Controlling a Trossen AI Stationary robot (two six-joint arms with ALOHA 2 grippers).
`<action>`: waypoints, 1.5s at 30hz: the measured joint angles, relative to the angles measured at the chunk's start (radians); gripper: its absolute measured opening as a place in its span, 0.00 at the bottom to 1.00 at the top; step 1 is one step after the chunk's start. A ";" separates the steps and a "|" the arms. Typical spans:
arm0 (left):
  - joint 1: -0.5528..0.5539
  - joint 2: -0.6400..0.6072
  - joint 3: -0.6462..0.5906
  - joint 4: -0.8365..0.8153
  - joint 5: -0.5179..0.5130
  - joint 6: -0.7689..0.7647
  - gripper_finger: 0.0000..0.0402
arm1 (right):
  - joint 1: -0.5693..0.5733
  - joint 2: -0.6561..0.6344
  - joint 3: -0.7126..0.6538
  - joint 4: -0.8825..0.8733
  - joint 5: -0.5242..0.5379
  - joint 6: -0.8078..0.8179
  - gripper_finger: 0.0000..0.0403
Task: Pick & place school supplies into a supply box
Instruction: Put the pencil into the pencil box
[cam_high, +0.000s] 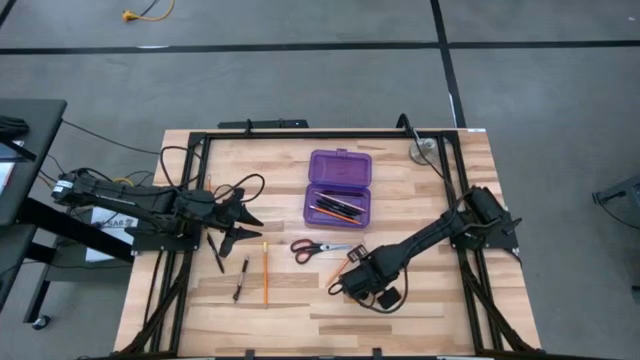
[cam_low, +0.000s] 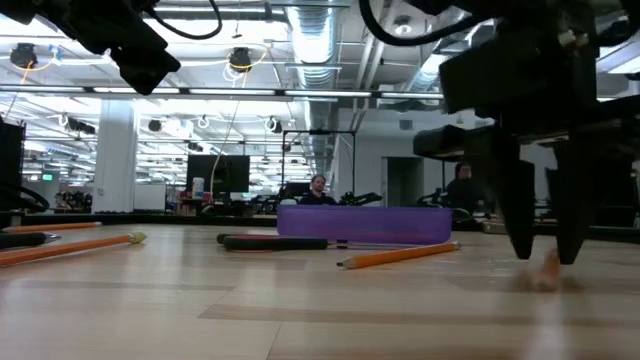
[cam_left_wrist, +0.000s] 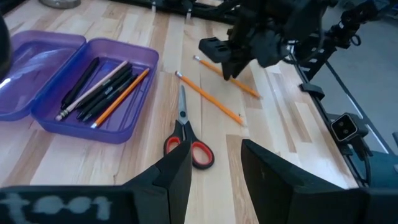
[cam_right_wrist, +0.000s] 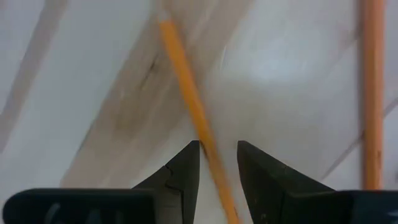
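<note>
Closest to the front edge of the wooden surface (cam_high: 420, 200), the right gripper (cam_high: 352, 284) is down low, its two fingers (cam_right_wrist: 180, 171) parted with an orange pencil (cam_right_wrist: 193, 112) running between them; the tips sit on either side of it but have not closed on it. A second orange pencil (cam_right_wrist: 373, 93) lies just beside, apart from the first. From table height the fingertips (cam_low: 545, 245) reach down almost to the wood.

To the left along the front lie another orange pencil (cam_high: 265, 272) and two black pens (cam_high: 240, 279), well apart from the right gripper. Above them hangs the left gripper (cam_high: 236, 222), raised off the surface with its fingers (cam_left_wrist: 177, 174) spread and nothing between them.

Further in, near the middle, the scissors (cam_high: 318, 248) lie flat with their red handles pointing toward the left arm and the blades toward the right. Their tip is near the pencils by the right gripper.

Behind the scissors sits the purple supply box (cam_high: 338, 187), lid swung open and lying flat on the far side. Inside its tray are several black pens and pencils (cam_left_wrist: 102, 90), lying side by side along its length.

At the far right corner a round silver disc (cam_high: 422, 152) rests on the wood. Beyond the table, in the room, a person (cam_low: 318, 190) sits at a distance among desks and screens.
</note>
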 joint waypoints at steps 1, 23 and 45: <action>0.000 0.000 0.000 0.003 0.000 0.000 0.32 | 0.000 0.002 0.000 0.000 0.000 0.000 0.25; 0.000 0.000 0.000 0.003 0.000 -0.001 0.32 | -0.023 0.067 0.006 -0.013 -0.007 0.049 0.23; 0.000 0.000 0.000 0.000 0.004 -0.006 0.32 | -0.029 0.089 0.114 -0.127 -0.003 0.079 0.01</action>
